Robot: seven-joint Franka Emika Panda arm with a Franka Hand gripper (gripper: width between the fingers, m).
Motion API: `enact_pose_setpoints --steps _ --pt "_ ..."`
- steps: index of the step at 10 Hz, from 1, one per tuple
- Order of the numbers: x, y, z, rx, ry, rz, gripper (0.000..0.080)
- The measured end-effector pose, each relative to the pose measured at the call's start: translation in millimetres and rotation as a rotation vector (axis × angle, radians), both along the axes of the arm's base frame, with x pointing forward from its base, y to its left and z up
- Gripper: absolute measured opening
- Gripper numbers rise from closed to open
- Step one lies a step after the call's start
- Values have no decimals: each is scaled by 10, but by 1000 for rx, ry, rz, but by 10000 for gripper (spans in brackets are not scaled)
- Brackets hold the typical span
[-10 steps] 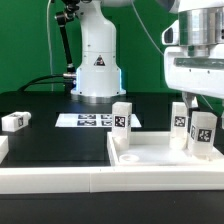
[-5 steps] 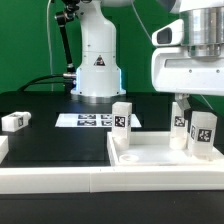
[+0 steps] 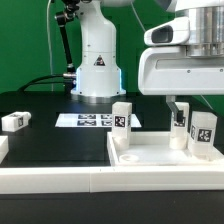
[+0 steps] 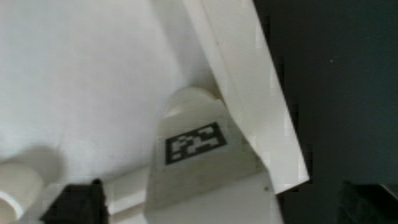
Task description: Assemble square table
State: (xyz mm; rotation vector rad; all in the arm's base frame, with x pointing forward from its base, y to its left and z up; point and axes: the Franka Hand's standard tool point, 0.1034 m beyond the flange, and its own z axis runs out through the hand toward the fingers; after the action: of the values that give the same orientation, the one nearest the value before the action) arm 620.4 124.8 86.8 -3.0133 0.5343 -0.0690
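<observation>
The white square table top (image 3: 150, 156) lies in front, at the exterior view's right. Three white tagged legs stand upright on it: one at its back left corner (image 3: 121, 117), one at the back right (image 3: 180, 118) and one at the right (image 3: 203, 134). A fourth leg (image 3: 14, 121) lies loose at the far left. My gripper (image 3: 181, 104) hangs at the top of the right-hand leg. In the wrist view the gripper (image 4: 214, 208) is open. Its dark fingers (image 4: 71, 205) stand apart on either side of the tagged leg (image 4: 199, 148), beside the top's rim (image 4: 231, 70).
The marker board (image 3: 90, 120) lies flat in front of the robot base (image 3: 97, 60). A long white border wall (image 3: 50, 176) runs along the front edge. The black table surface (image 3: 60, 145) stretches between the loose leg and the table top.
My gripper has turned nearly in place at the top of the right-hand leg. The legs and top have not moved.
</observation>
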Motion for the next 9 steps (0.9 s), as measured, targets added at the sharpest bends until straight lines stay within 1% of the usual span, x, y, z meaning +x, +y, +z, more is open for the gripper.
enact_pose_setpoints --steps 1,3,5,6,7,8,9 --pt "0 -1 -1 -2 -2 30 649" --pt "3 -23 -1 -21 -13 190 649" --pt "9 -25 3 -24 -16 219 649" --pt "7 -26 2 -24 -16 219 546" --pt "6 -27 1 -24 -15 219 399" --pt "7 -31 2 -25 -16 219 290" --pt "11 -43 4 -25 -16 216 290"
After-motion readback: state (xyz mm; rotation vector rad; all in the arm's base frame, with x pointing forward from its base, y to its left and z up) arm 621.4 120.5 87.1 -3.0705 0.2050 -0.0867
